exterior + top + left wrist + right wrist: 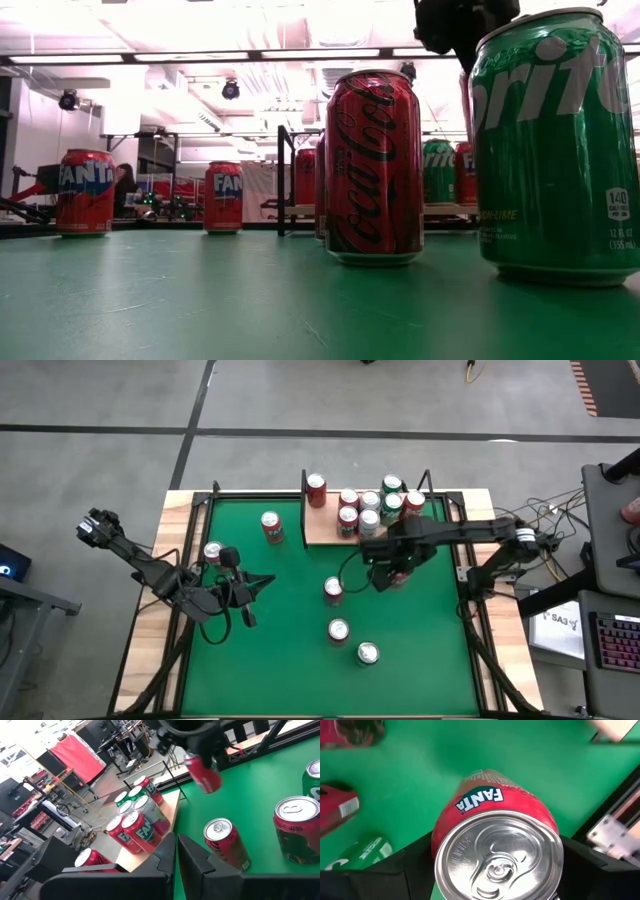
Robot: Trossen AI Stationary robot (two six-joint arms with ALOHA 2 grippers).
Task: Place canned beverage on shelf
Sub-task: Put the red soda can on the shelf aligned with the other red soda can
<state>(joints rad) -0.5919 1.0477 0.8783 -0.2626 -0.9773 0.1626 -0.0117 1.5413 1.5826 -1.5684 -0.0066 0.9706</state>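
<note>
A red Fanta can hangs above the green tabletop, with my right gripper shut on it just in front of the shelf. The shelf, a tan board with black uprights at the table's far edge, carries several red and green cans. In the left wrist view the held can hangs below the right gripper, off the felt. My left gripper waits shut at the table's left, holding nothing. My right gripper pinches the Fanta can by its upper wall, just under the top rim, one finger on each side. The fingers come from above, pointing down. The can hangs upright below them, lifted clear of the table.
Loose cans stand on the felt: a Fanta can left of the shelf, one by the left arm, and three in the middle and near part. A Coca-Cola can and a Sprite can stand close to the low camera.
</note>
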